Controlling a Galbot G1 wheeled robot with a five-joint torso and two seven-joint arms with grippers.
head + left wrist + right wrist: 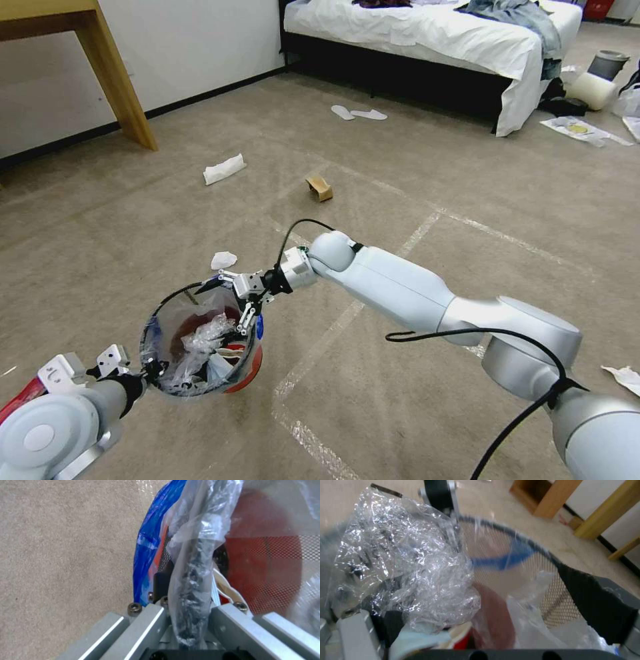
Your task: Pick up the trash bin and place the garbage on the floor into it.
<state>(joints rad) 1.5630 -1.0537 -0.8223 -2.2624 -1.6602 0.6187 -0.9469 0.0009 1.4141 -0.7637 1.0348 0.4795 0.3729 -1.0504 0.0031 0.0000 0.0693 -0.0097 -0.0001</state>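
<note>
Jaws on the left gripper (152, 371) are clamped on the near rim of the trash bin (248, 371), holding it up off the floor (400, 333). Right gripper (244, 303) is over the bin's far rim with its fingers spread apart, crumpled clear plastic (208, 333) right at them inside the liner. Further out on the carpet there's a white tissue (224, 169), a smaller white scrap (223, 259) and a brown carton (320, 188)

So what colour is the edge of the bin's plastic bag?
Blue; the clear liner's edge shows best in the left wrist view.
</note>
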